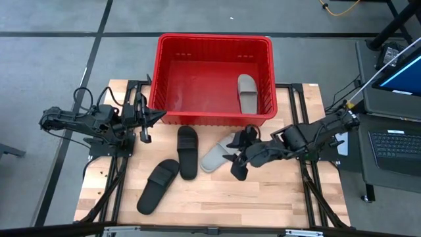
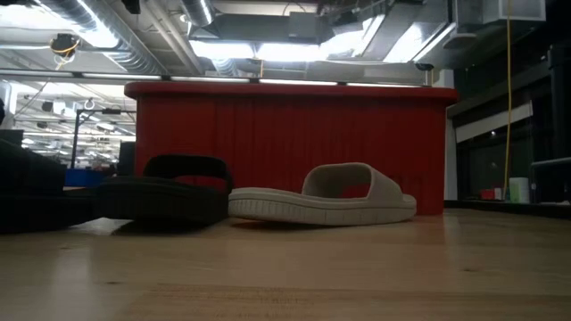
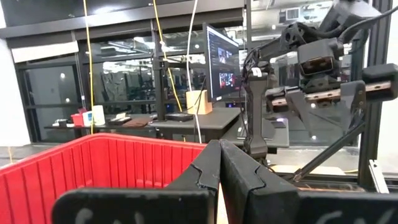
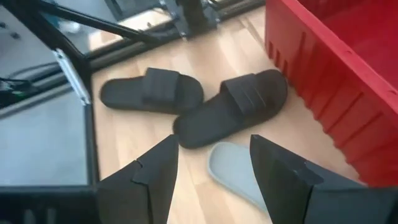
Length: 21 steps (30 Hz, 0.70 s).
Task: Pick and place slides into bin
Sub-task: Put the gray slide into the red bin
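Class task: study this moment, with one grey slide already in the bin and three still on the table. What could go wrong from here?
1. The open right claw hangs over the grey slide, which lies close to a black slide; closing could nudge or catch the neighbour.
2. The bin has a tall near wall beside that slide; a low carry might strike the rim.
3. The shut left claw waits near the bin's corner and might be clipped by a wide swing.

red ribbed bin with one light grey slide inside, another grey slide plus two matte black slides on the pale wood table
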Each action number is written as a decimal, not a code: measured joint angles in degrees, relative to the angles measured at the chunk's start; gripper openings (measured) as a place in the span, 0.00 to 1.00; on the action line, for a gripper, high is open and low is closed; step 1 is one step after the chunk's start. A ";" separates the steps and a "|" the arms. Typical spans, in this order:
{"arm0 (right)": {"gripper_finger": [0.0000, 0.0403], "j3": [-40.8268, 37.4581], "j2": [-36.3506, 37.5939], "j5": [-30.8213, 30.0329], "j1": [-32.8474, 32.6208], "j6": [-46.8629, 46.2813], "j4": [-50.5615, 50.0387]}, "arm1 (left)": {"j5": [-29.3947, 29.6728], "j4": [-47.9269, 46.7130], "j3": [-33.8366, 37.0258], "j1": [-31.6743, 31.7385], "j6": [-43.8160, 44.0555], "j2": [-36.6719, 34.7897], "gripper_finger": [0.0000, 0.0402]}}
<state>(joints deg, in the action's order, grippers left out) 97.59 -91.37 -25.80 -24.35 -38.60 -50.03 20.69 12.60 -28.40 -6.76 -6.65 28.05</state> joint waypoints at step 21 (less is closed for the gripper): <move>0.50 6.00 -15.36 -0.01 1.39 -2.95 -15.02 | 0.09 -0.87 0.00 0.00 0.47 0.00 0.01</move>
<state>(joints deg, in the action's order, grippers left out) 103.59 -106.73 -25.82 -22.96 -41.54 -65.05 20.78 11.73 -28.40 -6.76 -6.17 28.05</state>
